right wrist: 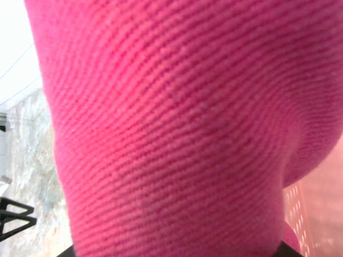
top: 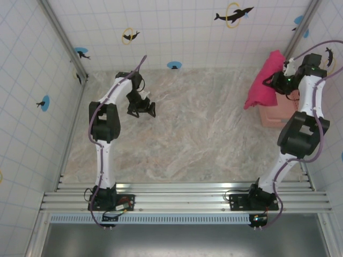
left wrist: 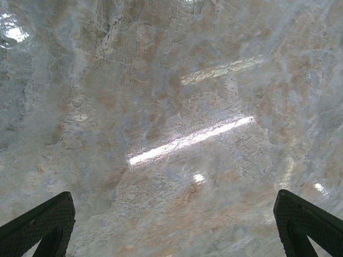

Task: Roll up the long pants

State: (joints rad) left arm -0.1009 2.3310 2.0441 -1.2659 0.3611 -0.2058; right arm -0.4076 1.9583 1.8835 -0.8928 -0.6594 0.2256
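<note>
So the long pants (top: 262, 81) are bunched up at the far right corner of the marble table (top: 203, 134), held up over a pale pink lattice basket (top: 278, 115), with a fold hanging down the basket's left side. The basket sits right against the tiled wall with its dolphin stickers (top: 234, 15). The right gripper (top: 280, 80) is pushed into that pink bunch from the right. That arm reaches up from its base, bends at the elbow beside the basket, and turns its wrist left. In the right wrist view we get a faceful of pink weave, with its fingers clamped on the cloth. The left gripper (top: 143, 108) hangs over bare marble at the far left, well apart from the pants. Its arm is folded, its fingers (left wrist: 40, 225) are spread wide, and it's holding nothing.
</note>
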